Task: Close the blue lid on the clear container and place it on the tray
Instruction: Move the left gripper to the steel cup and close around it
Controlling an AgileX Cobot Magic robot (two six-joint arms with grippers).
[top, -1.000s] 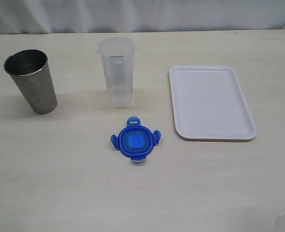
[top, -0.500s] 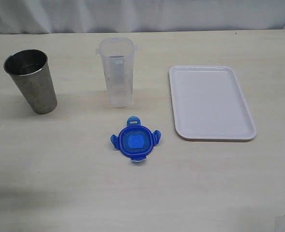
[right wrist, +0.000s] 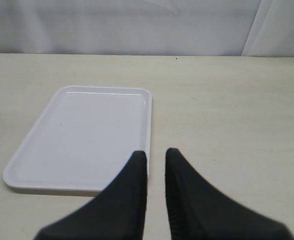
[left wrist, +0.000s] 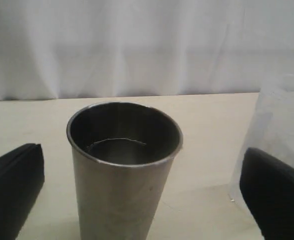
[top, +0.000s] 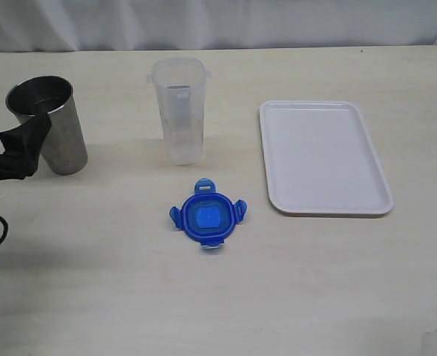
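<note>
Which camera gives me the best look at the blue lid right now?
The exterior view: the blue lid lies fully visible on the table, in front of the clear container. Neither wrist view shows it.

I can read no text, label, brand, number or sign anywhere here. The clear container (top: 178, 110) carries only faint markings on its wall, too pale and small for me to make out. The blue lid (top: 207, 215) shows me a plain blue face with no lettering I can tell. The tray (top: 326, 157) is bare white, and the steel cup (left wrist: 123, 170) right ahead of my left wrist camera has nothing printed on its side.
</note>
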